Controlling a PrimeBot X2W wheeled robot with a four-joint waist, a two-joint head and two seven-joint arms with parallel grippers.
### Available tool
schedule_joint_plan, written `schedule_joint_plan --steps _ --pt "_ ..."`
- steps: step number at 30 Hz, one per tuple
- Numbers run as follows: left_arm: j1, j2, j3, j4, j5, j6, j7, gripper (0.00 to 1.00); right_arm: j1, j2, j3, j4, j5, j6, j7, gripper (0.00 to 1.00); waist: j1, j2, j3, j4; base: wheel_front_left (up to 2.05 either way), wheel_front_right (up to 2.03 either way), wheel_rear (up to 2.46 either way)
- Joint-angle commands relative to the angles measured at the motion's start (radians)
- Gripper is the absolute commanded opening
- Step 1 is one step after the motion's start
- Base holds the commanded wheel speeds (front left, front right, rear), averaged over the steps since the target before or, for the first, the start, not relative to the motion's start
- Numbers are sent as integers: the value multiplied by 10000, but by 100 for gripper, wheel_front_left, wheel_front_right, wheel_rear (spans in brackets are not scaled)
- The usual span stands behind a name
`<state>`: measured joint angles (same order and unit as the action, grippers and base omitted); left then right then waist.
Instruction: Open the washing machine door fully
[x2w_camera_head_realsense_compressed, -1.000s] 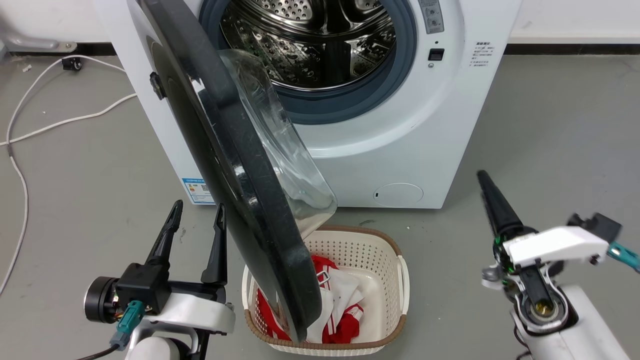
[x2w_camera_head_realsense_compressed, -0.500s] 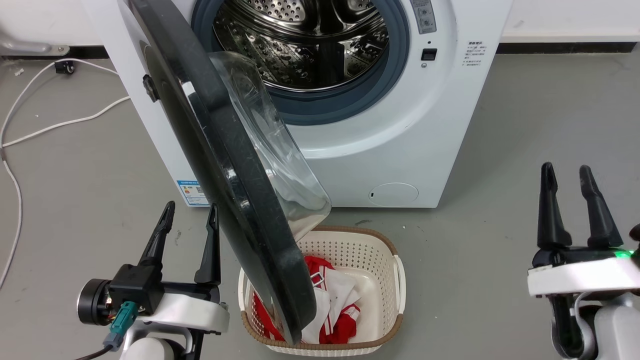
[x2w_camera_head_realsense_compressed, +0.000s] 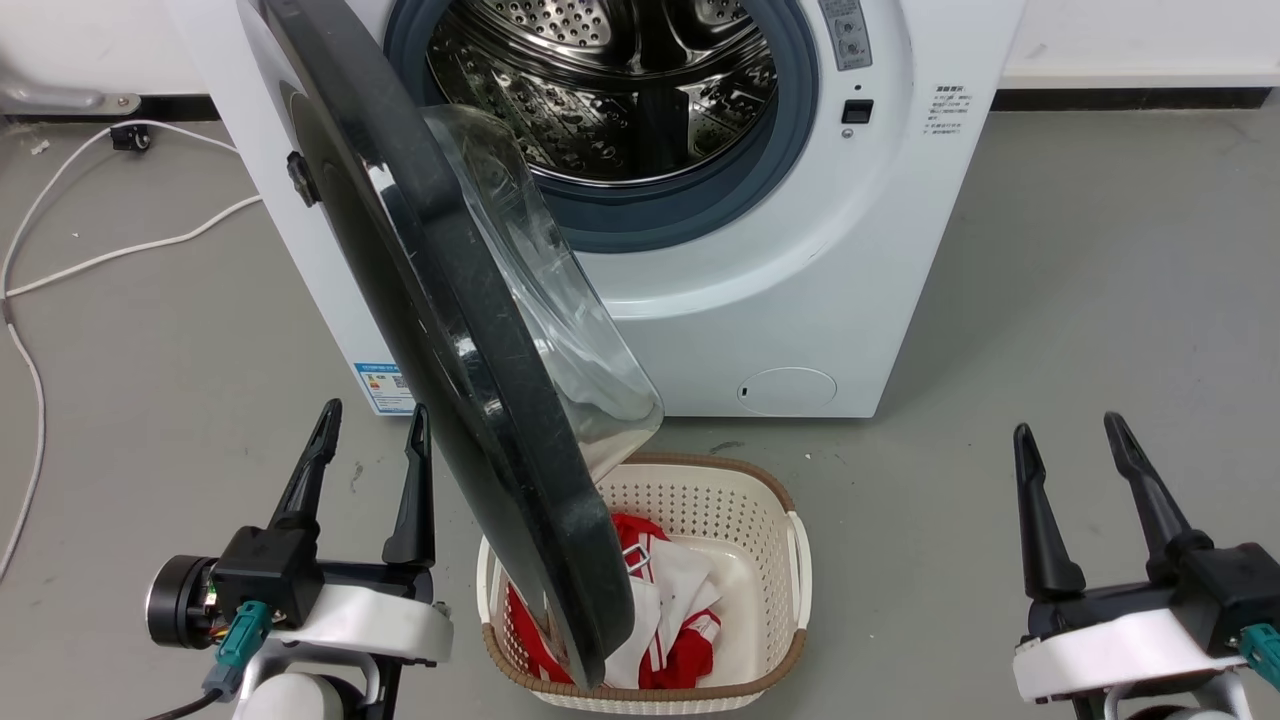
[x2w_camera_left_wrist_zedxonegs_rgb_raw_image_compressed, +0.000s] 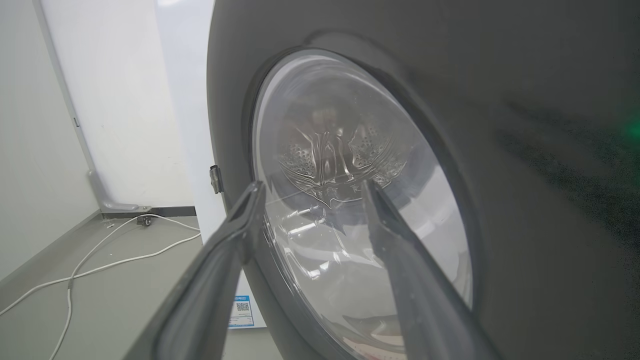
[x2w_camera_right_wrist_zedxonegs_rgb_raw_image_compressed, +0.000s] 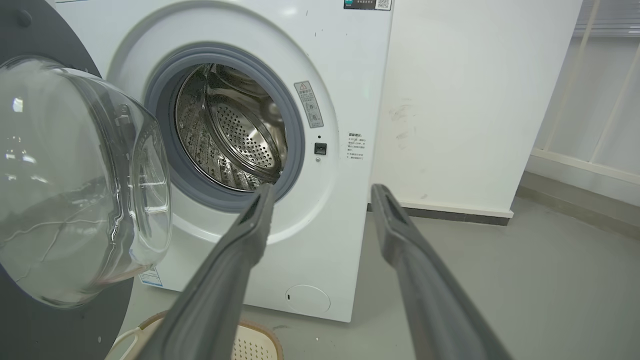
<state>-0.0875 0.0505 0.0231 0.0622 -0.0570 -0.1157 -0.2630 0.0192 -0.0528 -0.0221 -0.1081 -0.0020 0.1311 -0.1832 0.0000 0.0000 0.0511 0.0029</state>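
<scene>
The washing machine (x2w_camera_head_realsense_compressed: 800, 290) stood on the grey floor (x2w_camera_head_realsense_compressed: 1100, 250) with its back to the white wall, its perforated steel drum (x2w_camera_head_realsense_compressed: 620, 90) and grey-blue rubber ring (x2w_camera_head_realsense_compressed: 700, 215) exposed. The washing machine door (x2w_camera_head_realsense_compressed: 470, 400) was hinged on the machine's left side and swung well out from the front, so the head view saw it almost edge-on. Its clear glass bowl (x2w_camera_head_realsense_compressed: 560, 300) bulged towards the drum opening. In the head view the door's lower rim overlapped a cream laundry basket (x2w_camera_head_realsense_compressed: 760, 500) on the floor just in front of the machine, which held red and white clothes (x2w_camera_head_realsense_compressed: 680, 620). Whether rim and basket touched could not be told.

The left gripper (x2w_camera_head_realsense_compressed: 374, 408) sat just beside the door's outer black face with its fingers spread moderately apart and nothing between them. In the left wrist view those fingers (x2w_camera_left_wrist_zedxonegs_rgb_raw_image_compressed: 235, 235) framed the door's round window (x2w_camera_left_wrist_zedxonegs_rgb_raw_image_compressed: 350, 200). Contact with the door could not be judged.

The right gripper (x2w_camera_head_realsense_compressed: 1066, 424) hung over bare floor, well apart from the machine's front right corner, parted to much the same width and empty. In the right wrist view it pointed towards the machine's front.

A white cable (x2w_camera_head_realsense_compressed: 100, 250) trailed across the floor on the machine's left.
</scene>
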Motion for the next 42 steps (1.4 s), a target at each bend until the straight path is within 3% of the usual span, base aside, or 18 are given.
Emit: schedule_joint_plan --steps 1,19,20,21,22,33,42 --pt "-22 -1 2 -22 31 -39 -27 100 208 38 -12 130 253 -7 -13 100 0 0 2 7 0 0 0" --pt "-20 -2 -49 18 36 -71 -27 100 -223 42 -134 731 802 -7 -295 100 0 0 86 27 0 0 0" --pt "-18 -3 -50 29 28 -71 -27 45 -228 42 -130 747 804 -7 -311 100 0 0 87 32 0 0 0" --pt "-13 -3 -50 38 22 -72 -27 16 -225 42 -120 765 815 -7 -326 100 0 0 86 35 0 0 0" --pt "-7 -3 -47 46 14 -74 -27 0 -210 42 -122 791 839 -7 -327 100 0 0 84 36 0 0 0" --pt "-246 -3 80 -986 -154 6 -27 0 -280 42 -171 981 1001 -7 -356 100 0 0 146 37 0 0 0" --pt "-871 -3 208 -3995 -79 113 -27 0 -394 42 -201 1126 1027 -7 -397 100 0 0 174 55 0 0 0"
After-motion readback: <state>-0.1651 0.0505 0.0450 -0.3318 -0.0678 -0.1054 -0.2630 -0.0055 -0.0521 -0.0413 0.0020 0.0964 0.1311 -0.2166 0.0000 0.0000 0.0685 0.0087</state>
